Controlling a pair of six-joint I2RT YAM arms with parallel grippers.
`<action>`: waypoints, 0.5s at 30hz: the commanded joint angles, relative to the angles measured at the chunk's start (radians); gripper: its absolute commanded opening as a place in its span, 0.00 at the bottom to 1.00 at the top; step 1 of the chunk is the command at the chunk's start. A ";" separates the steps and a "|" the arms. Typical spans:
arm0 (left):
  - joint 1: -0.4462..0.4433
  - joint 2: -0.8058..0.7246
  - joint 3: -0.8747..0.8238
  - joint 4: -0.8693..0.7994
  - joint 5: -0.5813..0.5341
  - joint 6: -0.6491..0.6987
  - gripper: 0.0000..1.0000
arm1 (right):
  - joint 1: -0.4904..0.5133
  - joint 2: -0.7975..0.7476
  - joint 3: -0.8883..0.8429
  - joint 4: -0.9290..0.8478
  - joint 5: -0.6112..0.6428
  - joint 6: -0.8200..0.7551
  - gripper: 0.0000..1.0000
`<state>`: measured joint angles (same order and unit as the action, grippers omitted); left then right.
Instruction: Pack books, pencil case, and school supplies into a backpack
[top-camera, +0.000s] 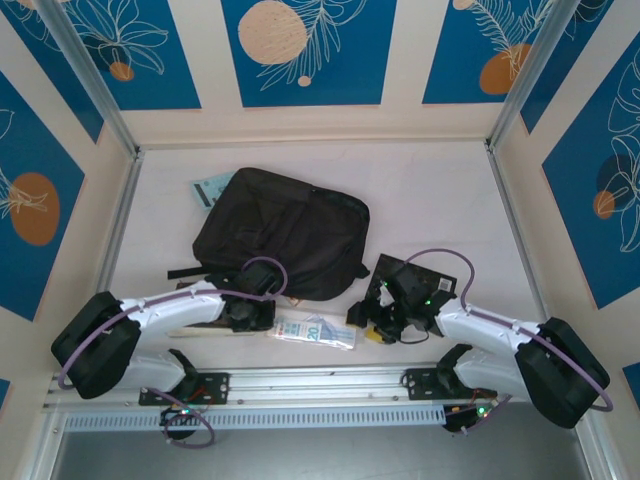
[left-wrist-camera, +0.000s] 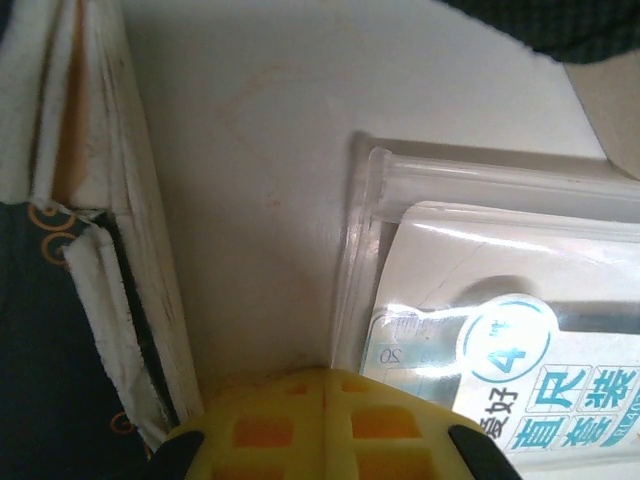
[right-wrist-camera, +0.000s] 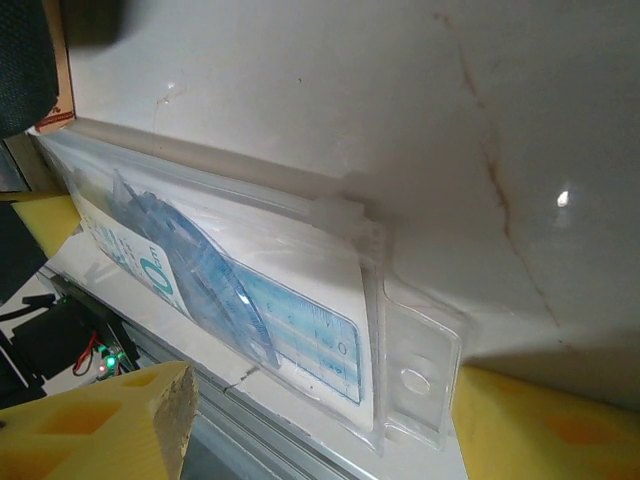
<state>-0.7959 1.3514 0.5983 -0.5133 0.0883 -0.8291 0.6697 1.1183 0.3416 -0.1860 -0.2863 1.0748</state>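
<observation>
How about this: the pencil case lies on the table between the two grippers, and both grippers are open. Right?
No. The left gripper is shut, its yellow fingers pressed together in the left wrist view. The right gripper is open, and the pencil case does lie on the table between them.

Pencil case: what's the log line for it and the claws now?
pencil case: on table, outside backpack | right claw: open, around its end | left claw: shut, beside it

backpack (top-camera: 290, 230): black, lying flat | pencil case (top-camera: 315, 331): clear (blue print), flat nearby
</observation>
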 joint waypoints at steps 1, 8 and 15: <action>-0.013 0.097 -0.059 0.168 0.093 0.012 0.00 | 0.041 0.089 -0.021 0.382 -0.146 -0.033 0.68; -0.012 0.115 -0.056 0.182 0.110 0.018 0.00 | 0.044 0.130 0.007 0.407 -0.162 -0.036 0.68; -0.012 0.123 -0.054 0.190 0.117 0.022 0.00 | 0.044 0.166 0.007 0.457 -0.186 -0.031 0.65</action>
<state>-0.7929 1.3636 0.6060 -0.5175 0.0963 -0.8284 0.6651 1.1862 0.3763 -0.1829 -0.3161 1.0897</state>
